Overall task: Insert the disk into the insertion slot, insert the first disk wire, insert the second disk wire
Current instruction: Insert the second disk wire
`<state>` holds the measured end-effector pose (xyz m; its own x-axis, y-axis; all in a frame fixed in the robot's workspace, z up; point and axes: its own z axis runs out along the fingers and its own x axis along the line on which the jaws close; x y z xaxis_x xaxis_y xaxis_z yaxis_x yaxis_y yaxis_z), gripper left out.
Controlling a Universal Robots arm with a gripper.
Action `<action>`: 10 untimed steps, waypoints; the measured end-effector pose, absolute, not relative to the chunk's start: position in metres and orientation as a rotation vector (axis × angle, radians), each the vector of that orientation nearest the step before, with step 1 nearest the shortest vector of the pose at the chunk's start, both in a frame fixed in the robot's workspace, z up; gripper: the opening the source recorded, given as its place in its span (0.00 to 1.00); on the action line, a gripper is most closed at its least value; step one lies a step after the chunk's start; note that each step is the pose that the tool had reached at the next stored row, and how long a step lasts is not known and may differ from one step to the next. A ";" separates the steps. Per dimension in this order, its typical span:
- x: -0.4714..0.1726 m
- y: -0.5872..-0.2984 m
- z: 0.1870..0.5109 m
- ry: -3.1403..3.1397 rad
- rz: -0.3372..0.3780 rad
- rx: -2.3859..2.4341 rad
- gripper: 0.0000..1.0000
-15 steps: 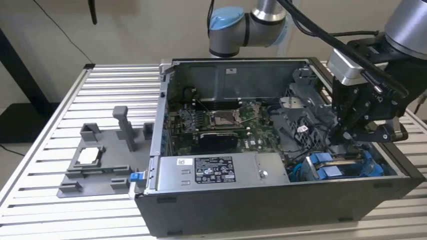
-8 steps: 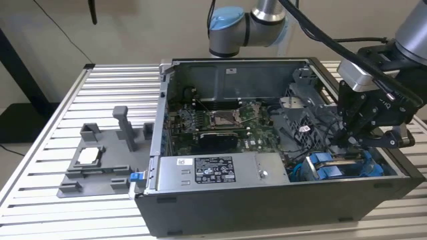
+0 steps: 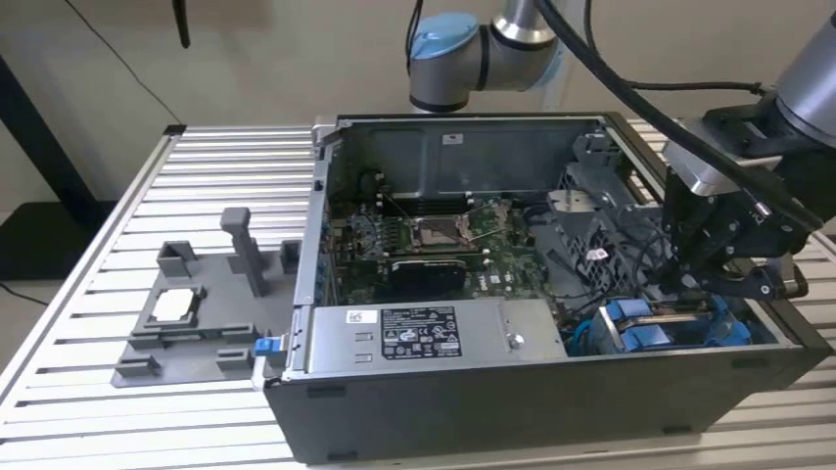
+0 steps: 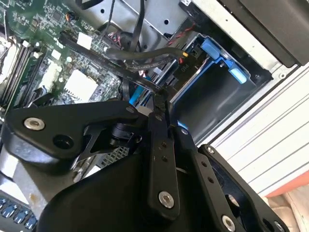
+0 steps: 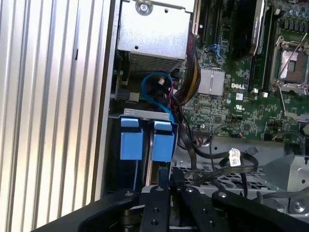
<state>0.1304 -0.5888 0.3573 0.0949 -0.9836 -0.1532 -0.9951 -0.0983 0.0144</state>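
Here, arm reaches down into open computer case (image 3: 432, 392) on ribbed bench (image 3: 222, 166), wrist bent steeply. Gripper (image 4: 160, 99) narrow, fingers (image 5: 164, 174) pinched on black wire (image 4: 145, 58) just above disk (image 3: 667, 328). Disk sits in insertion slot (image 4: 212, 96), blue carrier tabs (image 5: 145, 137) upward, beside power-supply box (image 3: 418, 338) with white printed label.

The DELL print is legible. A white label (image 3: 418, 333) on the power supply (image 3: 523, 338) sits at the case's 8 o'clock in the exterior view. In the first wrist view, a white tag (image 5: 234, 157) hangs on a cable at 5 o'clock of the motherboard (image 5: 227, 111).
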 end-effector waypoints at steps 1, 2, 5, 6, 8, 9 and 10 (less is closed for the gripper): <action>0.130 -0.589 0.357 2.046 0.193 -2.248 0.15; 0.131 -0.589 0.356 2.049 0.195 -2.241 0.15; 0.131 -0.590 0.354 2.066 0.196 -2.223 0.15; 0.131 -0.590 0.353 2.071 0.195 -2.217 0.15; 0.131 -0.590 0.352 2.082 0.194 -2.206 0.15; 0.131 -0.590 0.352 2.087 0.194 -2.201 0.15; 0.132 -0.591 0.351 2.089 0.194 -2.199 0.15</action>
